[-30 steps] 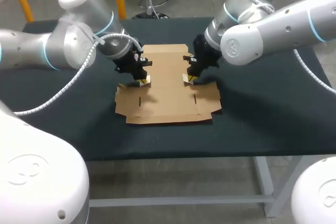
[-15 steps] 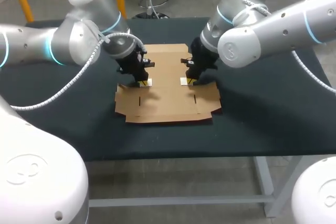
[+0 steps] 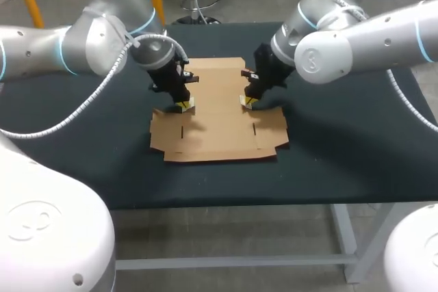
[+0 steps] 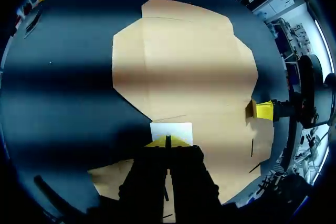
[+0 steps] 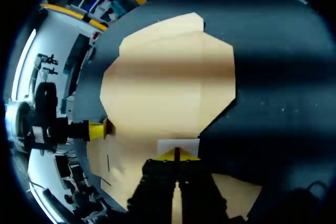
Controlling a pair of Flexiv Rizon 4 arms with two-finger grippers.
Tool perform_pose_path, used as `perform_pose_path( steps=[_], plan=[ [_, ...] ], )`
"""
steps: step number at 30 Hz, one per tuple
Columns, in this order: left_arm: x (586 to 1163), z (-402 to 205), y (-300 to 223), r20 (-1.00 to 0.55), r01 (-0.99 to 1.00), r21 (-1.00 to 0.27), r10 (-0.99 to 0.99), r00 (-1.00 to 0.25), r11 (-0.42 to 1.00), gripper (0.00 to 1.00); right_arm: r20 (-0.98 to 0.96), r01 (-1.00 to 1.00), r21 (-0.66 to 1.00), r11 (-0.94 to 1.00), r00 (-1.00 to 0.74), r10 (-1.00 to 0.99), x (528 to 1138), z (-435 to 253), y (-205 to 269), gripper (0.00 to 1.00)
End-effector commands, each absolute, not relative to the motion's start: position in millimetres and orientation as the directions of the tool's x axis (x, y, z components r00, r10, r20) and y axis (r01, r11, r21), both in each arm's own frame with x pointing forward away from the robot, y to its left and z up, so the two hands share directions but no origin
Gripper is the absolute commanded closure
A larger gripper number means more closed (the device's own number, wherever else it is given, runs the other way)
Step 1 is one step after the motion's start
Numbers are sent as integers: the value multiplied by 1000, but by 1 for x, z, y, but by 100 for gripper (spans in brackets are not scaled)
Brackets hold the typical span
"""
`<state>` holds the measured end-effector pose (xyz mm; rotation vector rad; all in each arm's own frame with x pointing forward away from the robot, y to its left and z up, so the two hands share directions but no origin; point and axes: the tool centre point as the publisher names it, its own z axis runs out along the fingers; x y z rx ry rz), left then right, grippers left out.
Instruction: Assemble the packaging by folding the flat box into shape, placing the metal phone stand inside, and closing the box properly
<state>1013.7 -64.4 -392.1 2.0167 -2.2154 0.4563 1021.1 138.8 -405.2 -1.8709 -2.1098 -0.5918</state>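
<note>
While the flat box (image 3: 219, 124) lies unfolded near the middle of the dark table (image 3: 342, 162), both arms stand over its two side edges. The box is plain brown card, a single cut sheet. Its far panel narrows to angled corners, its near panel is wider, and two short slits (image 3: 183, 130) are cut in the near panel.

The left gripper (image 4: 168, 141) rests on the sheet's left edge. Its yellow tips are pressed together, with only a thin seam between them. A small white patch (image 4: 171, 129) is pinched in the tips, jutting out just ahead of them. The right gripper (image 5: 177, 154) mirrors this on the right edge: tips closed on a like white rectangle (image 5: 178, 144). Whether either patch carries print cannot be told.
</note>
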Motion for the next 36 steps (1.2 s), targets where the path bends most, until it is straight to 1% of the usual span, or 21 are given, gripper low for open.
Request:
perform_pose_path(
  steps=[1, 12, 21, 30, 36],
  plan=[
    [1008, -373, -56, 270, -988, -140, -958, -98, 62, 100, 503, 987, 128, 97, -149, 851, 1017, -390, 119, 100],
    [998, -363, -49, 271, -991, -135, -961, -49, 12, 100, 547, 989, 117, 93, -142, 825, 1018, -381, 99, 100],
    [978, -343, -37, 279, -989, -146, -960, -26, -16, 100, 557, 987, 130, 95, -151, 817, 1009, -358, 85, 100],
    [946, -307, -18, 303, -983, -175, -953, -1, -55, 100, 532, 984, 151, 90, -157, 832, 987, -327, 69, 100],
    [923, -300, -9, 329, -983, -173, -944, -4, -57, 100, 530, 985, 159, 68, -144, 836, 963, -320, 54, 100]
  ],
)
